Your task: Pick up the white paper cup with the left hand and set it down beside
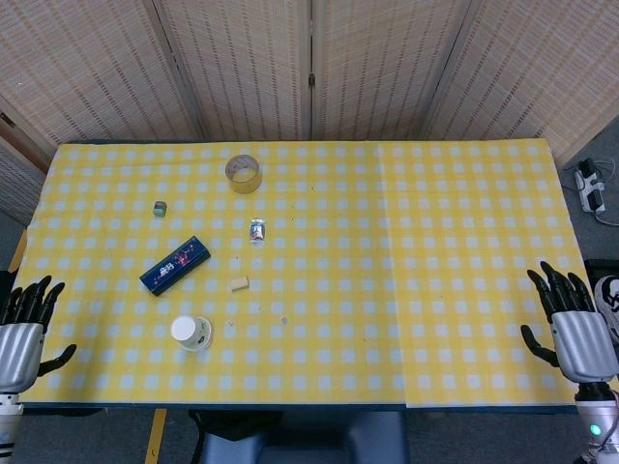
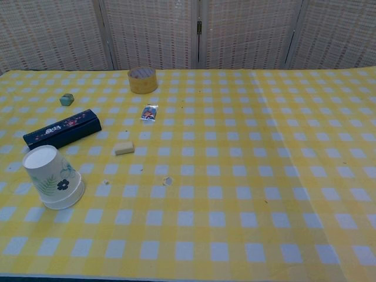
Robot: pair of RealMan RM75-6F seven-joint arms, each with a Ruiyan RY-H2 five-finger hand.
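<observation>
the white paper cup [image 2: 53, 177] with a leaf print sits upside down near the front-left of the yellow checked tablecloth [image 1: 435, 271], just in front of the dark blue box [image 1: 175, 265], so the empty, spread left hand [image 1: 24, 324] parked at the edge is closest, while only the head view catches both hands, right hand [image 1: 571, 324] spread too

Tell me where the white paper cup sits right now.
The white paper cup stands upside down near the table's front edge on the robot's left side, just in front of the dark blue box and the small beige block.
</observation>
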